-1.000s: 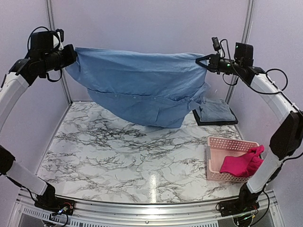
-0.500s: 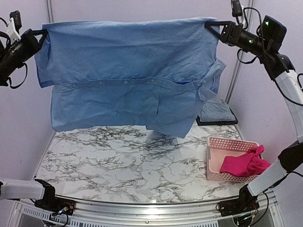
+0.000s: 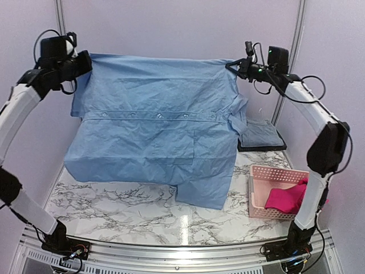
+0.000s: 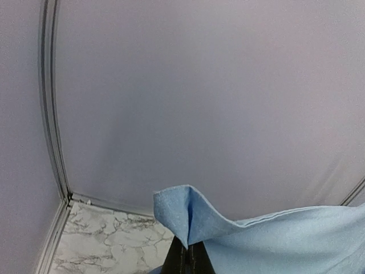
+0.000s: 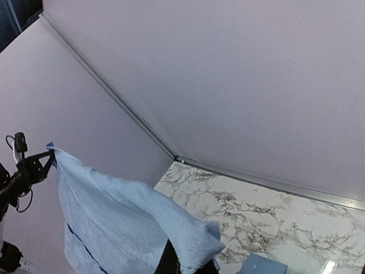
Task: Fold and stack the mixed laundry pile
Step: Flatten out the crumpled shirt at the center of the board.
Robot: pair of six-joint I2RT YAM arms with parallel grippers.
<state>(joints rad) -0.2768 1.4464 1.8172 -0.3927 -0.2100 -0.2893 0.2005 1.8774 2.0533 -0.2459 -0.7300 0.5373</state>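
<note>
The light blue shirt (image 3: 154, 131) hangs spread wide in the air, button line running across it, and its lower edge hangs above the marble table (image 3: 114, 197). My left gripper (image 3: 85, 60) is shut on its upper left corner; the left wrist view shows that corner (image 4: 188, 214) pinched in the black fingers (image 4: 182, 260). My right gripper (image 3: 231, 64) is shut on the upper right corner, and cloth (image 5: 188, 240) drapes over its fingers in the right wrist view. The magenta-red garment (image 3: 285, 198) lies bunched in the pink basket (image 3: 268, 171).
A dark tray (image 3: 262, 147) with a folded grey-blue cloth (image 3: 259, 134) sits at the back right, behind the basket. Walls and corner posts close in the back and sides. The hanging shirt hides most of the table's middle and back.
Both grippers have come down and inward from their high, wide hold. The shirt has dropped with them, and its lower edge now hangs above the table nearer the front.
</note>
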